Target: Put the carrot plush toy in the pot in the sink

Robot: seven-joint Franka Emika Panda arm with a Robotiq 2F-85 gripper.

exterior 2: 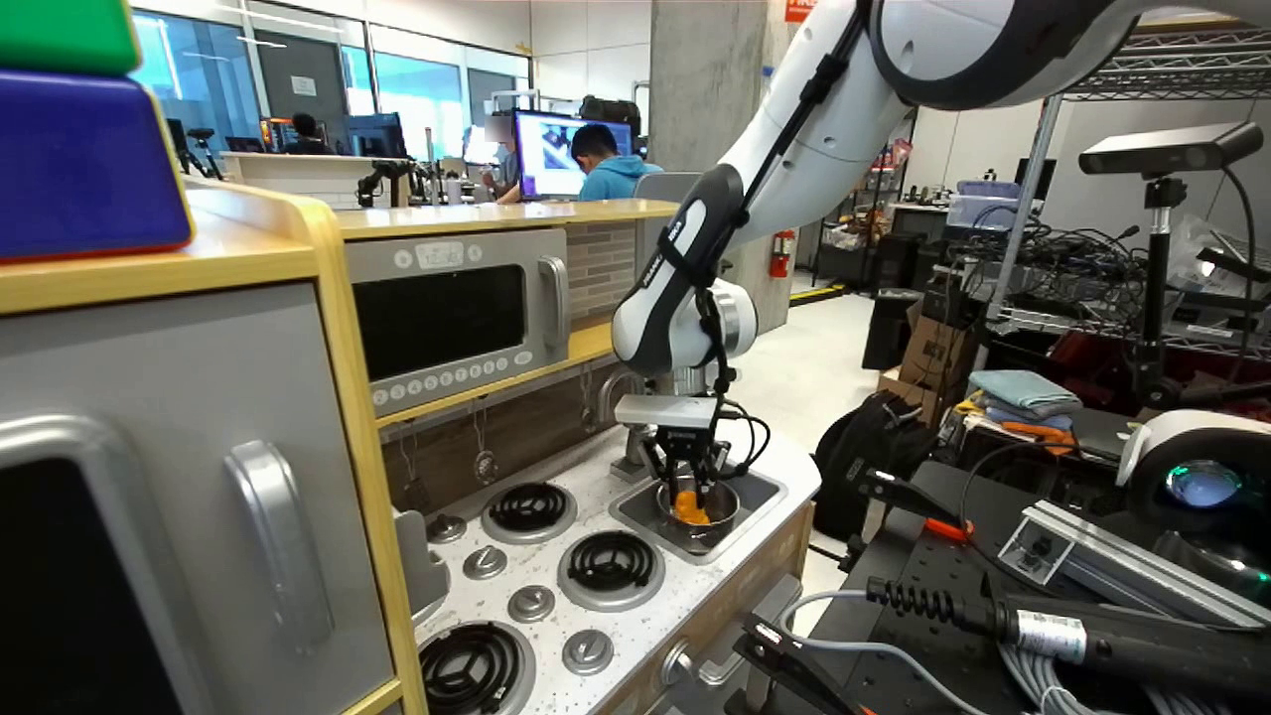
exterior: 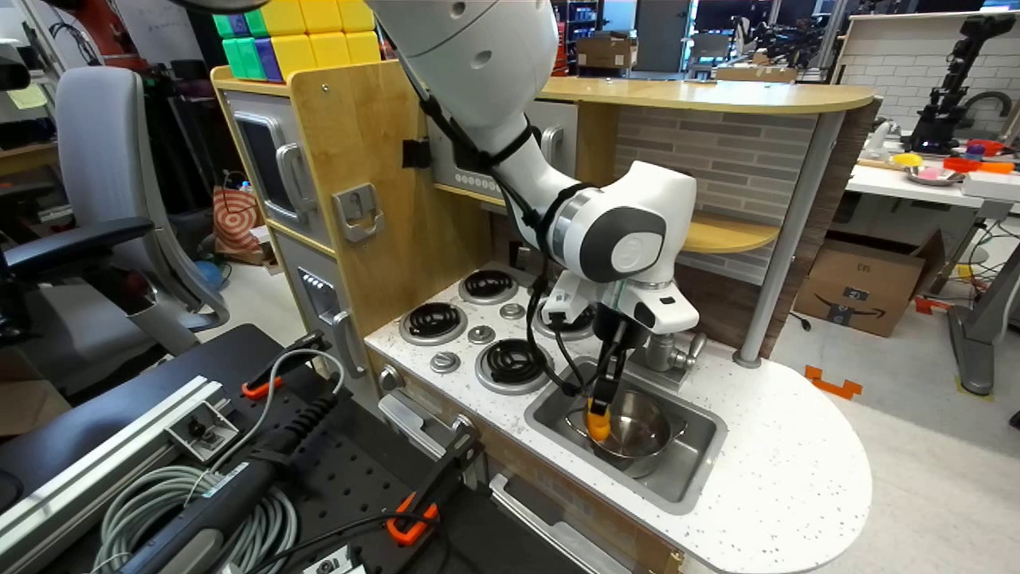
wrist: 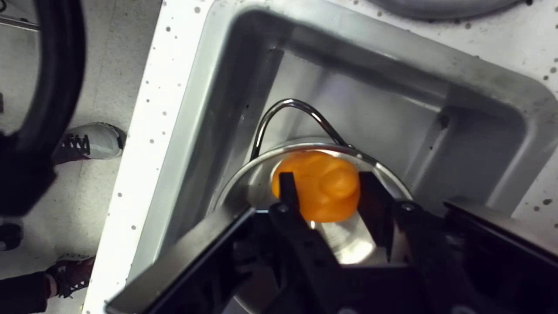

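Our black gripper [wrist: 327,178] pinches the soft orange toy [exterior: 598,426]. Gripped, it could leave the round silver metal pot [exterior: 641,426].

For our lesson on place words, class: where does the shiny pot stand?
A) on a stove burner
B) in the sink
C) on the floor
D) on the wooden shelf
B: in both exterior views, the pot stands inside the walls of the sink.

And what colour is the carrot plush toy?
Orange; the carrot plush toy shows best in the wrist view.
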